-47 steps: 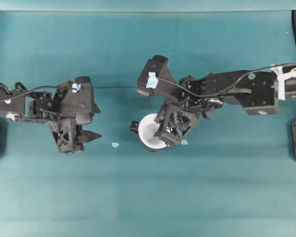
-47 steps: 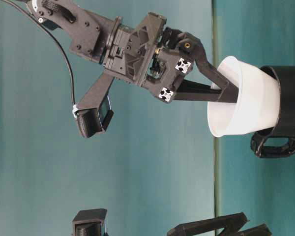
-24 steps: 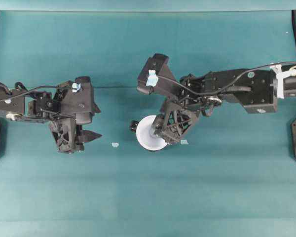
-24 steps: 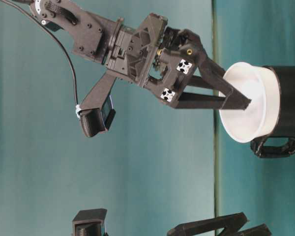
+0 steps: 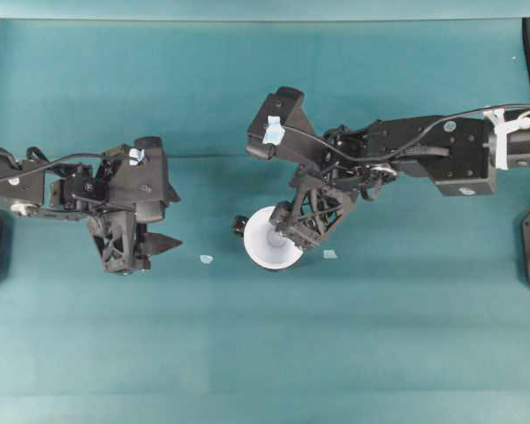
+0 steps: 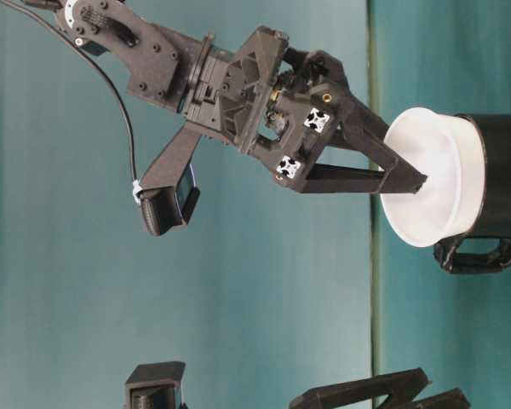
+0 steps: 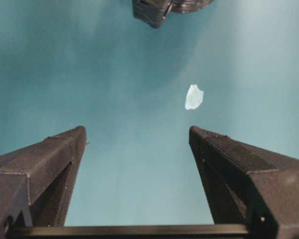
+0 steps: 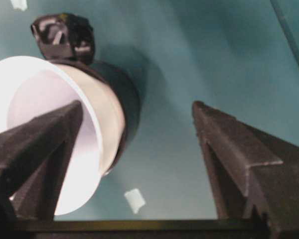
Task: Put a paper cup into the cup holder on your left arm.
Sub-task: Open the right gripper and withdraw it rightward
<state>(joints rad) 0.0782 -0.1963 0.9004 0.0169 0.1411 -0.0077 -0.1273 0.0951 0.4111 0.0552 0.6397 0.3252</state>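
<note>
The paper cup point(image 5: 267, 240) sits nested in the black cup holder point(image 6: 499, 177), rim proud of it. The right gripper point(image 8: 137, 112) hangs at that rim, fingers spread wide, one tip inside. The left gripper point(image 7: 135, 134), well apart, is wide too, holding nothing.

Even, bright light — wrist views soft-focused

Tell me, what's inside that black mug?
A white paper cup sits nested in the black mug, its wide rim sticking out. The cup hides the mug's inside, so anything beneath it cannot be seen.
</note>
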